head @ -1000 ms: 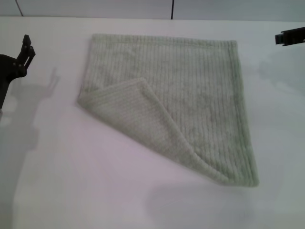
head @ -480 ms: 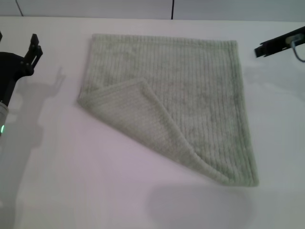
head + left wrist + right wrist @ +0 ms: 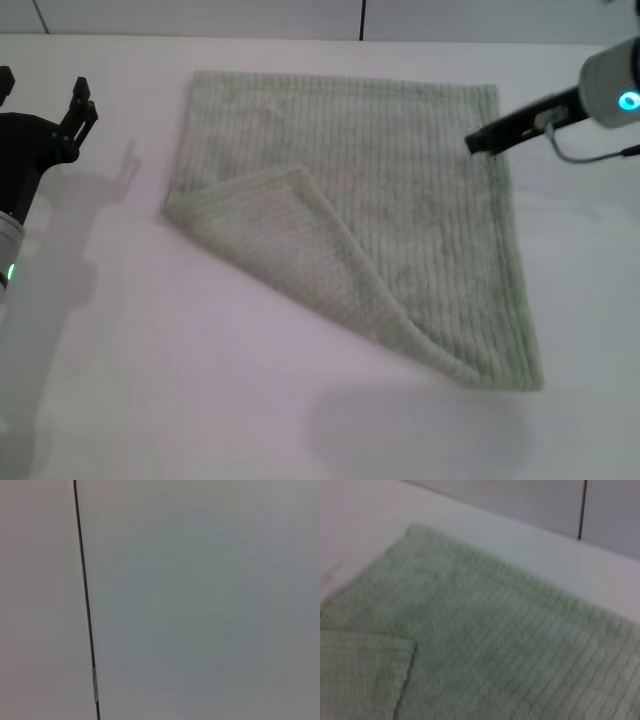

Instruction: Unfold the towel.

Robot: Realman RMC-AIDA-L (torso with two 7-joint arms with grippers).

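The pale green ribbed towel (image 3: 420, 200) lies flat on the white table (image 3: 150, 380). Its near-left corner (image 3: 290, 240) is folded over onto the middle, showing the waffle-like underside. My right gripper (image 3: 482, 140) reaches in from the right and hovers over the towel's far-right edge. The right wrist view looks down on the towel (image 3: 495, 645) and the folded corner (image 3: 360, 675). My left gripper (image 3: 45, 88) stands open at the table's left side, well apart from the towel and holding nothing. The left wrist view shows only a pale wall.
A pale wall with a dark vertical seam (image 3: 361, 18) runs behind the table's far edge. Bare table surface lies in front of the towel and on both sides of it.
My right arm has swung in from the right edge until its gripper is over the towel's far-right edge. The left gripper has drifted slightly rightward. The towel has not moved.
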